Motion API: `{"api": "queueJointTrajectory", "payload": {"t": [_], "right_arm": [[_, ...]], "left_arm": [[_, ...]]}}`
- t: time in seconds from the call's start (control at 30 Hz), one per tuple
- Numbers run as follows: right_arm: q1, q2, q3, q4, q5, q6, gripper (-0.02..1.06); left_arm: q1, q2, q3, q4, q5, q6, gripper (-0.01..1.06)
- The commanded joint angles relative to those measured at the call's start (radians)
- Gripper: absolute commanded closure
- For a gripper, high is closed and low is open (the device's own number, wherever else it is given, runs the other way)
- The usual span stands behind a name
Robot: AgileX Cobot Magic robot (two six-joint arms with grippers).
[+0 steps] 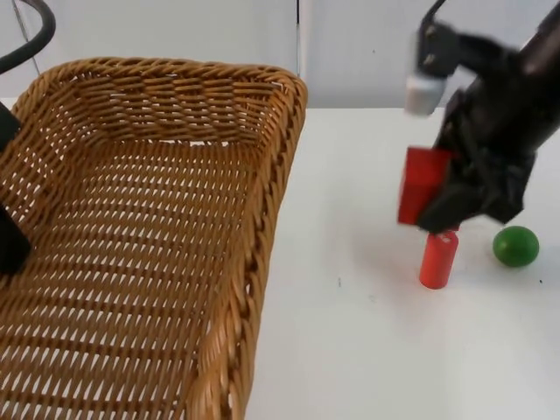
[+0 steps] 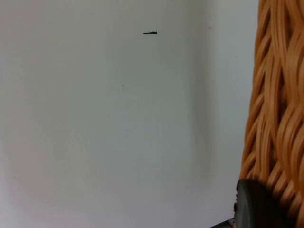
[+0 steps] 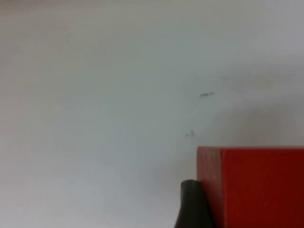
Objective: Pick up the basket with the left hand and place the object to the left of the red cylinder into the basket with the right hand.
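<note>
Red block [image 1: 423, 185] clamped in right claw [image 1: 437, 206] above red cylinder [image 1: 438, 259]; weak grip risks drop short of basket [image 1: 262, 219]. Left claw [image 2: 266, 204] pinches basket rim.

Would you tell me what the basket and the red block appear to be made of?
The basket looks like woven wicker or rattan: tan interlaced strands with a braided rim. The red block in the right gripper looks like painted wood or plastic: flat, matte, sharp-edged faces; which one is unclear.
</note>
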Motion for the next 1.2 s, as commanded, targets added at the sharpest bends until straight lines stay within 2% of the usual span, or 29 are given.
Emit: {"api": "queueJointTrajectory", "payload": {"t": [0.0,0.1,0.4,0.6,0.83,0.97,1.17], "right_arm": [[-0.006,-0.054,0.0,0.006,0.03,0.023,1.05],[-0.006,-0.152,0.0,0.008,0.07,0.056,1.05],[-0.006,-0.35,0.0,0.008,0.105,0.158,1.05],[-0.006,-0.426,0.0,0.008,0.122,0.232,1.05],[-0.004,-0.452,-0.002,0.01,0.205,0.295,1.05],[0.02,-0.45,-0.002,0.005,0.205,0.31,1.05],[0.126,-0.446,-0.002,0.003,0.159,0.33,1.05]], "left_arm": [[0.0,-0.008,0.003,-0.031,-0.002,-0.006,1.05],[0.0,-0.008,0.003,-0.031,-0.002,-0.006,1.05],[0.0,-0.008,0.003,-0.031,-0.002,-0.006,1.05],[0.0,-0.008,0.003,-0.031,-0.002,-0.006,1.05],[0.0,-0.008,0.003,-0.031,-0.002,-0.006,1.05],[0.0,-0.008,0.003,-0.031,-0.002,-0.006,1.05],[0.0,-0.008,0.003,-0.03,-0.01,-0.006,1.05]]}}
